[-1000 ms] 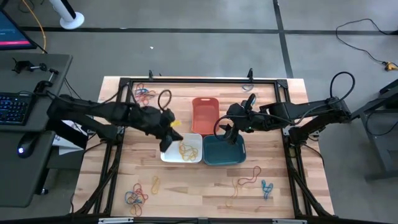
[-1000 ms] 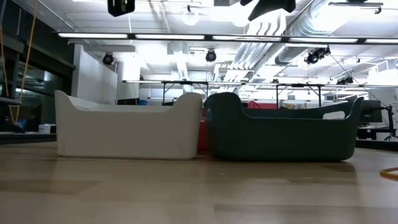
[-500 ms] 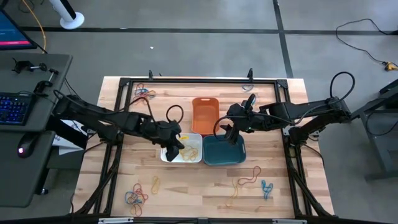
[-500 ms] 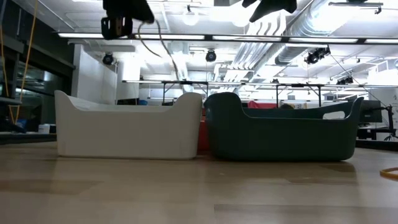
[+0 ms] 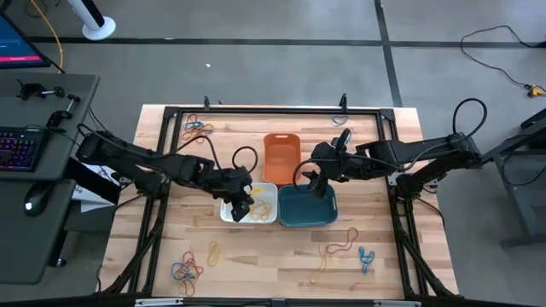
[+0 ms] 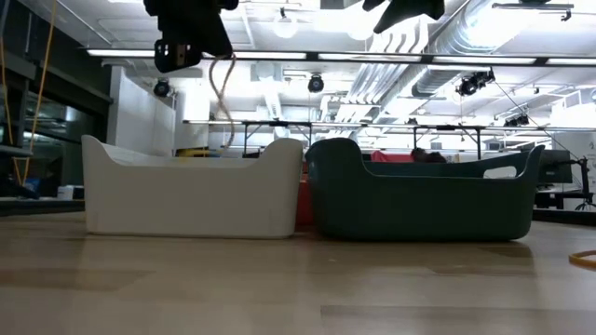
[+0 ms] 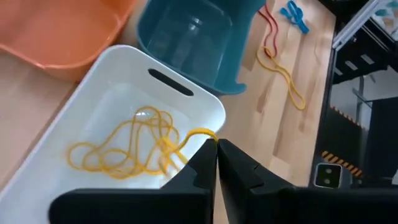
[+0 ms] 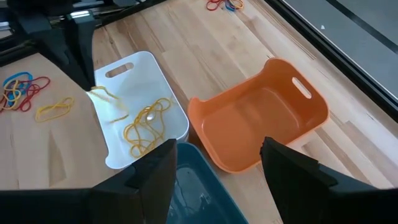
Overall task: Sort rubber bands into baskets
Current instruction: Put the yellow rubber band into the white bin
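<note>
One yellow rubber band [image 7: 200,134] hangs pinched in the clenched left gripper [image 7: 216,152] above the white basket [image 5: 265,215], where other yellow bands [image 7: 127,149] lie. Right of it, the right gripper [image 5: 314,181], fingers spread, hovers over the teal basket [image 5: 328,215]. Farther back sits the orange basket [image 5: 280,159]. No writing is readable.

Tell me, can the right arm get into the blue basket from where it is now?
Probably yes. The right gripper hovers open just above the blue basket, and nothing lies between them. The left gripper is busy over the white basket, shut on a yellow rubber band, so it isn't blocking.
</note>
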Robot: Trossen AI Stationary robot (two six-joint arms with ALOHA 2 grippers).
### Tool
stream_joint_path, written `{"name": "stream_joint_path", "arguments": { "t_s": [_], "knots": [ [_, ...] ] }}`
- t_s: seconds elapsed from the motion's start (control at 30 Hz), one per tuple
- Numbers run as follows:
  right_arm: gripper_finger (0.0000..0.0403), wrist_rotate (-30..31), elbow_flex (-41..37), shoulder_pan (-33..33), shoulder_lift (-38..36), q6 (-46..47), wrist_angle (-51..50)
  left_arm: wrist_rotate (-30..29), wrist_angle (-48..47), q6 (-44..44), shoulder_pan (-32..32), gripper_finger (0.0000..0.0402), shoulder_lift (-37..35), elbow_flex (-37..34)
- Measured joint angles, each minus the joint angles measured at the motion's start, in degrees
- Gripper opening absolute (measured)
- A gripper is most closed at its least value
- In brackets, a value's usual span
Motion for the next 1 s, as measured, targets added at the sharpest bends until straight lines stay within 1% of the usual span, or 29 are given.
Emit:
{"name": "stream_joint_path", "arguments": {
  "t_s": [0.07, 0.13, 0.3, 0.4, 0.43, 0.47, 0.53, 0.6, 0.67, 0.7, 0.83, 0.93, 1.0],
  "knots": [
    [0.022, 0.0, 0.0, 0.0, 0.0, 0.0, 0.0, 0.15, 0.0, 0.32, 0.76, 0.0033, 0.0, 0.01],
    [0.022, 0.0, 0.0, 0.0, 0.0, 0.02, 0.0, 1.6, -0.09, 0.43, 1.69, 0.006, 0.0, 0.0],
    [0.022, 0.0, 0.0, 0.0, 0.0, 0.02, 0.0, 2.99, -1.76, 0.55, 3.51, 0.014, -0.05, 0.08],
    [0.022, 0.0, 0.0, 0.0, 0.0, 0.16, 0.0, 3.36, -8.55, 2.3, 5.64, 0.0182, -0.5, 2.92],
    [0.022, 0.0, 0.0, 0.0, 0.0, 0.24, 0.0, 2.24, -11.75, 3.02, 6.67, 0.0192, -0.99, 4.48],
    [0.022, 0.0, 0.0, 0.02, 0.0, 0.41, 0.0, -0.2, -15.45, 3.81, 7.76, 0.0201, -1.59, 5.98],
    [0.022, 0.02, 0.0, 0.0, 0.0, 0.42, 0.02, -7.15, -22.14, 5.35, 10.43, 0.0211, -2.9, 8.12],
    [0.022, 0.39, 0.0, -0.02, 0.0, 0.39, 0.02, -12.93, -27.29, 6.96, 14.61, 0.0213, -4.04, 7.91],
    [0.022, 0.85, 0.0, -0.02, 0.0, 0.42, 0.04, -14.31, -29.69, 7.75, 21.13, 0.0214, -4.57, 5.34],
    [0.022, 0.85, 0.0, -0.02, 0.0, 0.42, 0.04, -13.5, -29.73, 7.93, 24.78, 0.0214, -4.55, 3.35],
    [0.022, 0.86, 0.0, -0.02, 0.0, 1.61, 0.04, -5.95, -25.66, 11.38, 38.8, 0.0214, -3.39, -6.41],
    [0.022, 0.87, 0.0, -0.02, 0.0, 2.54, 0.07, -4.92, -20.89, 10.25, 46.87, 0.0214, -2.47, -10.96],
    [0.022, 0.87, 0.0, -0.02, 0.0, 2.54, 0.11, -5.57, -18.66, 11.7, 51.38, 0.0214, -2.57, -11.44]
  ]
}}
